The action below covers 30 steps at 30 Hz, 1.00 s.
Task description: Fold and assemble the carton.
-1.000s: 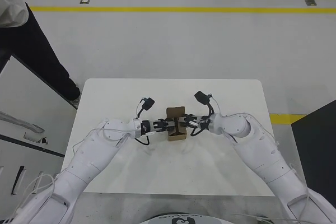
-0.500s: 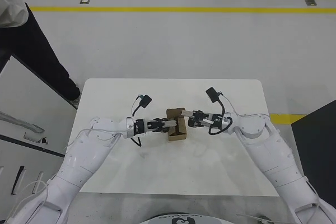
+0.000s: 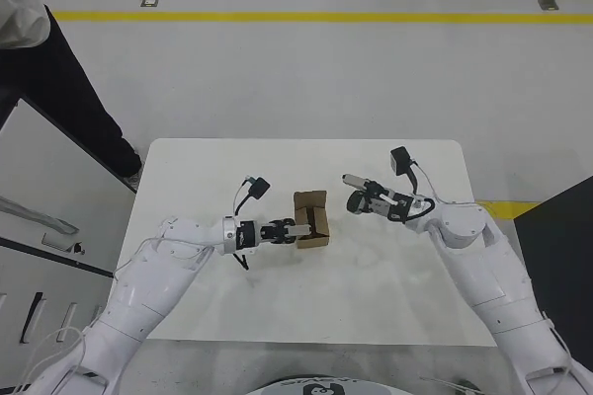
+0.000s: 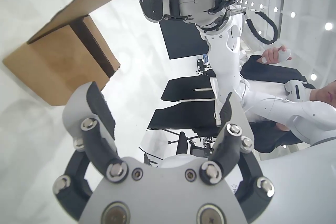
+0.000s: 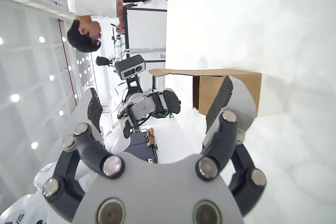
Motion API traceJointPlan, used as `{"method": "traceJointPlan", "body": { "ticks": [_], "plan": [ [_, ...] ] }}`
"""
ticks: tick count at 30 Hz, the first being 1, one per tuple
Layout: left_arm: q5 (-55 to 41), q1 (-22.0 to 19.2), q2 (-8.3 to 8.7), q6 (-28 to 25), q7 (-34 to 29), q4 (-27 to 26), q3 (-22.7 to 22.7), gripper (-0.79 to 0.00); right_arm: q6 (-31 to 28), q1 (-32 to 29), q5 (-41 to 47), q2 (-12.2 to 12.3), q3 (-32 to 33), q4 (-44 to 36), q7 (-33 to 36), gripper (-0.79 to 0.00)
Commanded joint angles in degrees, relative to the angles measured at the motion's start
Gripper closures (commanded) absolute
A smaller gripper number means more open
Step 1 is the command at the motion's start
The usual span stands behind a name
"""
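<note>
Two released grippers face the carton (image 3: 313, 219) on the table (image 3: 395, 296), flap raised: it sits just ahead of the left gripper (image 3: 293, 231) and farther off from the right gripper (image 3: 350, 192).

White table (image 3: 395, 286); yellow floor line (image 3: 326, 17) beyond.

Robotics lab/test hall: glossy pale-grey floor (image 3: 277, 79) w/ yellow tape lines (image 3: 277, 16), plain white rectangular worktop (image 3: 395, 286), rows of round ceiling spotlights (image 5: 15, 97).
</note>
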Motion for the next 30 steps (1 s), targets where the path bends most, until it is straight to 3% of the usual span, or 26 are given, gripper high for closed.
{"method": "traceJointPlan", "body": {
  "ticks": [1, 10, 17, 30],
  "plan": [
    [1.0, 0.7, -0.06, 0.6, 0.0, 0.4, 0.9, -0.785, -0.2, 0.6, -0.4, -0.3, -1.0, 1.1, -2.1, -0.785],
    [-1.6, 2.7, -0.84, -2.3, 2.5, 2.3, 3.7, -0.785, -6.7, 6.6, -0.5, -2.6, -7.1, 8.5, -8.0, -0.785],
    [-1.1, 2.3, -1.55, -4.3, 5.3, 4.1, 5.5, -0.785, -14.2, 12.2, 6.2, -5.3, -12.8, 18.4, -5.2, -0.785],
    [-1.1, 2.4, -1.44, -5.9, 10.2, 7.0, 2.9, -0.785, -14.9, 14.8, 14.4, -7.0, -14.0, 26.3, 2.2, -0.785]
  ]
}}
